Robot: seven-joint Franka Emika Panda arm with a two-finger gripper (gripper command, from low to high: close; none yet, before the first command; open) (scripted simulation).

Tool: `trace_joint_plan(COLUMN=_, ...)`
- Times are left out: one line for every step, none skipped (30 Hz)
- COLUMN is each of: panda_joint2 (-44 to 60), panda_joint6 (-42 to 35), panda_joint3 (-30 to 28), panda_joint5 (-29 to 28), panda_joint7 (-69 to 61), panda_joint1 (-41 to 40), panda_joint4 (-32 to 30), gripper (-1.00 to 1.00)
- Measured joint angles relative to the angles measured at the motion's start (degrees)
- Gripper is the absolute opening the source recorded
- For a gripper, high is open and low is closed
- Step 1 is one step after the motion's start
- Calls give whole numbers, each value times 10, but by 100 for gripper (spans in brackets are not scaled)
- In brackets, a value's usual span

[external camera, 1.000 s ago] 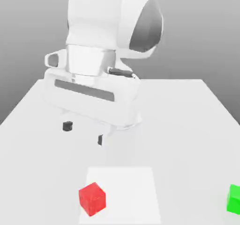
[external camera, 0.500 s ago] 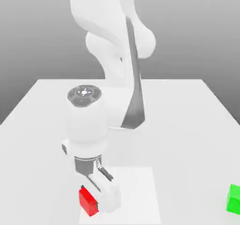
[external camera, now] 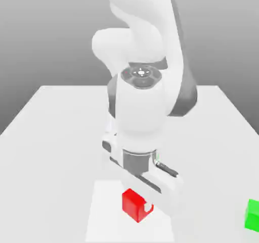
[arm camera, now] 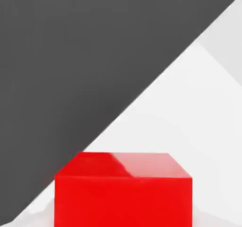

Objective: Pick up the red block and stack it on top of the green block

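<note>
Red block (external camera: 133, 205) clamped in gripper (external camera: 141, 209), green block (external camera: 252, 214) well apart

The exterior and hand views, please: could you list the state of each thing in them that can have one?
Red block: held in the gripper, over the table.
Green block: alone on the table, nothing on top, at the exterior view's right edge.
Gripper: shut on the red block.

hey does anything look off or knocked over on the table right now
Nothing stands out. The red block sits intact in the shut gripper, and the green block sits undisturbed on the white table near the exterior view's right edge. Nothing spilled or damaged.
</note>
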Motion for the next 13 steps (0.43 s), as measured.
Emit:
trace_joint_plan(panda_joint2=4, panda_joint6=-7, panda_joint3=11, panda_joint5=-5, panda_joint7=14, panda_joint1=17, panda_joint4=10, gripper=-100)
trace_joint_plan(panda_joint2=7, panda_joint6=-14, panda_joint3=22, panda_joint5=-9, panda_joint7=29, panda_joint1=35, panda_joint4=19, gripper=-100)
trace_joint_plan(panda_joint2=10, panda_joint6=-21, panda_joint3=33, panda_joint5=-14, panda_joint7=44, panda_joint1=53, panda_joint4=29, gripper=-100)
trace_joint_plan(panda_joint2=12, panda_joint6=-27, panda_joint3=44, panda_joint5=-17, panda_joint7=58, panda_joint1=70, panda_joint4=38, gripper=-100)
trace_joint_plan(panda_joint2=15, panda_joint6=-33, panda_joint3=55, panda_joint5=-22, panda_joint7=73, panda_joint1=88, panda_joint4=47, gripper=-100)
trace_joint_plan(panda_joint2=22, panda_joint6=-36, panda_joint3=63, panda_joint5=-29, panda_joint7=90, panda_joint1=107, panda_joint4=59, gripper=-100)
trace_joint_plan(panda_joint2=39, panda_joint6=-34, panda_joint3=67, panda_joint5=-42, panda_joint7=110, panda_joint1=130, panda_joint4=73, gripper=-100)
trace_joint_plan(panda_joint2=65, panda_joint6=-24, panda_joint3=65, panda_joint5=-61, panda_joint7=132, panda_joint1=154, panda_joint4=88, gripper=-100)
trace_joint_plan(panda_joint2=89, panda_joint6=-9, panda_joint3=58, panda_joint5=-77, panda_joint7=148, panda_joint1=171, panda_joint4=96, gripper=-100)
trace_joint_plan(panda_joint2=108, panda_joint6=4, panda_joint3=50, panda_joint5=-90, panda_joint7=160, panda_joint1=183, panda_joint4=100, gripper=100)
trace_joint_plan(panda_joint2=108, panda_joint6=4, panda_joint3=50, panda_joint5=-90, panda_joint7=160, panda_joint1=183, panda_joint4=100, gripper=100)
trace_joint_plan(panda_joint2=108, panda_joint6=4, panda_joint3=50, panda_joint5=-90, panda_joint7=160, panda_joint1=183, panda_joint4=100, gripper=100)
trace_joint_plan(panda_joint2=108, panda_joint6=4, panda_joint3=50, panda_joint5=-90, panda_joint7=160, panda_joint1=183, panda_joint4=100, gripper=100)
